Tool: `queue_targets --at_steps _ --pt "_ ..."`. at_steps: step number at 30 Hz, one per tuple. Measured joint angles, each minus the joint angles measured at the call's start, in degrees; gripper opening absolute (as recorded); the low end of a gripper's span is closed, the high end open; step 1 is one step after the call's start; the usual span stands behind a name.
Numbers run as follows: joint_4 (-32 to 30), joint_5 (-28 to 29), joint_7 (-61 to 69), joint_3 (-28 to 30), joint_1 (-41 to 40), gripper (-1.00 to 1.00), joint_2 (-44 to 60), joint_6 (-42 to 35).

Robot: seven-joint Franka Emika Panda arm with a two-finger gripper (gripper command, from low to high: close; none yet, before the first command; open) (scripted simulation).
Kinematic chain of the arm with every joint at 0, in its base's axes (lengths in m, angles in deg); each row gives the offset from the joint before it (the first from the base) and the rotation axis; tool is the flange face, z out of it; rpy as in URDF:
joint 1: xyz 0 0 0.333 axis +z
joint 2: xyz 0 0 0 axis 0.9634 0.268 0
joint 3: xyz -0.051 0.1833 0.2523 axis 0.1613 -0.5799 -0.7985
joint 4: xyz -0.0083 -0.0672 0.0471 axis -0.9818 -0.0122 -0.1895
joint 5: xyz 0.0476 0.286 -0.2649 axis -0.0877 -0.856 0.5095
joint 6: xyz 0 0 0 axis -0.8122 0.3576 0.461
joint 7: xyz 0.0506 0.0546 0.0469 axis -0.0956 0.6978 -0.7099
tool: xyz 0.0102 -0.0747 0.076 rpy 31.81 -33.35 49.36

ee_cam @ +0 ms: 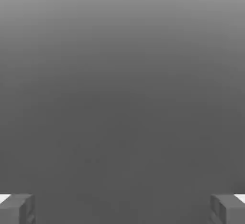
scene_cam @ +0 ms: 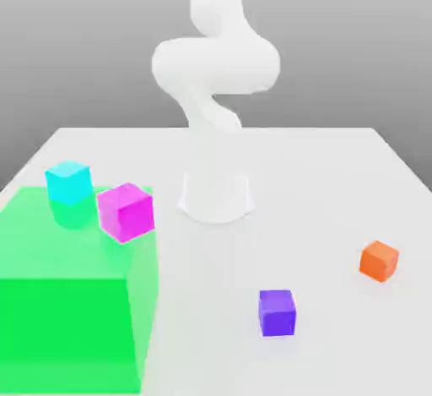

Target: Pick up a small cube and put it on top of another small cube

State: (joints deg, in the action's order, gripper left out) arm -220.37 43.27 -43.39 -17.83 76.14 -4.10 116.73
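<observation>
**Four cubes below, nothing between the fingers**

Four small cubes are seen in the exterior view. A cyan cube (scene_cam: 68,181) and a magenta cube (scene_cam: 126,211) are placed at the exterior view's left, at the far edge of a translucent green block (scene_cam: 67,318), close beside each other. A purple cube (scene_cam: 277,311) is set near the front, and an orange cube (scene_cam: 379,261) lies at the exterior view's right, well apart from it.

In the hand view the gripper (ee_cam: 122,208) is shown with its two fingertips (ee_cam: 17,208) spread wide apart and nothing held between them. Only grey background is faced by the hand, so it is judged to be raised and turned away from the table (scene_cam: 321,183). Every cube is therefore judged to lie below the fingers; before any grasp, the hand would need to be pointed downward and lowered over one cube.
</observation>
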Motion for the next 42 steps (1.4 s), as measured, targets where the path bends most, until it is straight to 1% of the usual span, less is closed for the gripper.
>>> queue_targets --at_steps 7,13,17,20,23,27,28,35,38,42 --pt "-9.0 -5.3 0.5 -0.4 4.7 0.0 15.6 9.7" --pt "-16.5 -7.0 -1.2 -2.9 7.3 0.0 28.2 17.7" --pt "-21.5 -4.6 -4.8 -4.9 8.1 0.0 36.4 23.3" --pt "-24.9 0.8 -9.8 -4.8 9.2 0.0 42.3 27.5" --pt "-24.9 4.0 -12.3 -3.2 10.2 0.0 48.4 32.3" --pt "-23.6 5.4 -13.5 -1.7 11.4 0.0 56.7 39.1" --pt "-23.4 5.5 -13.6 -1.6 11.5 -1.0 57.8 39.9" --pt "-23.4 5.8 -13.8 -1.6 11.4 -1.0 57.5 39.7" --pt "-24.3 5.1 -13.2 -2.2 11.0 -1.0 52.4 35.6" --pt "-25.7 2.5 -10.8 -3.6 11.7 -1.0 44.6 29.1"
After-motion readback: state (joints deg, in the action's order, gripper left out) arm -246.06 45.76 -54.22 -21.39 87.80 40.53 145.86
